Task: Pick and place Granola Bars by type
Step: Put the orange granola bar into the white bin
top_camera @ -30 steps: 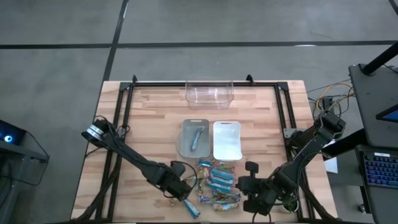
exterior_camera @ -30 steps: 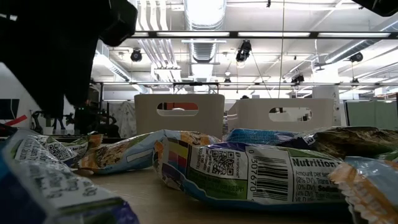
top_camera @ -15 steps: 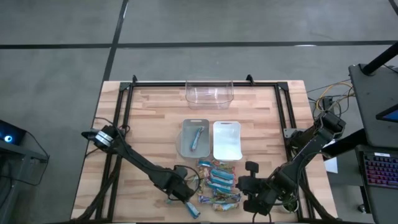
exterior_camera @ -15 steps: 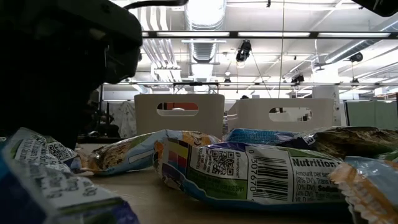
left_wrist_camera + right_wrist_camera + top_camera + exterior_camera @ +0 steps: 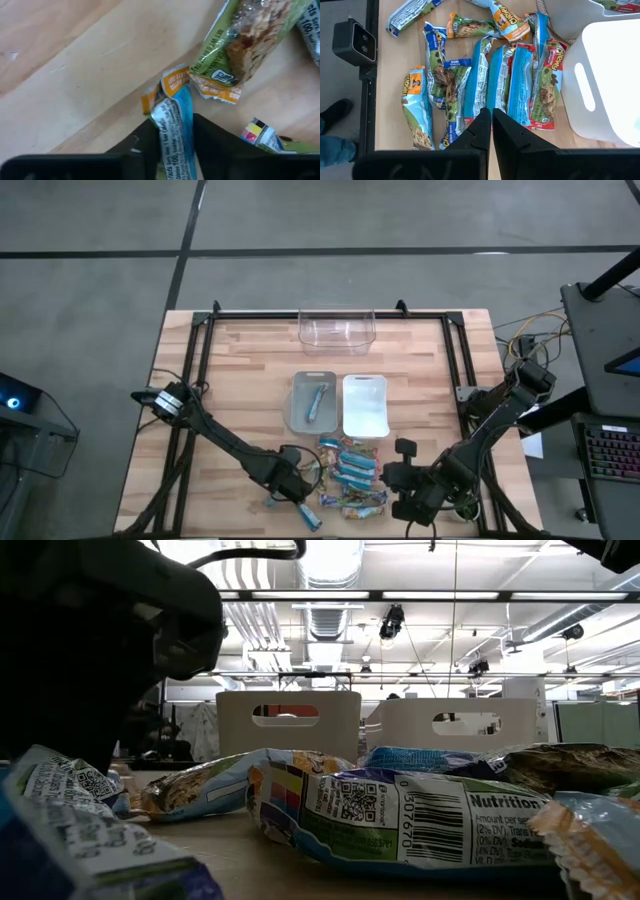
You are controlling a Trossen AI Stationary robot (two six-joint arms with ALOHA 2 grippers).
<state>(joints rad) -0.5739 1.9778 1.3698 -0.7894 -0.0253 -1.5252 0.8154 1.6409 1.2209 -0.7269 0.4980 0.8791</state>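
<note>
Bars (image 5: 352, 475) in crinkly foil lie heaped at the tabletop's (image 5: 240, 380) near edge, light, soft and slippery, best pinched across the middle, as the left pincer (image 5: 172, 140) straddles a blue one (image 5: 174, 122), while the right pincer (image 5: 488, 122), shut, waits just beside the heap.

Light slatted wooden table (image 5: 240, 370), frame centre. Clear plastic bin (image 5: 336, 326) at top edge. Grey rectangular bin (image 5: 300, 408) and white rectangular bin (image 5: 365, 406) side by side mid-table.
</note>
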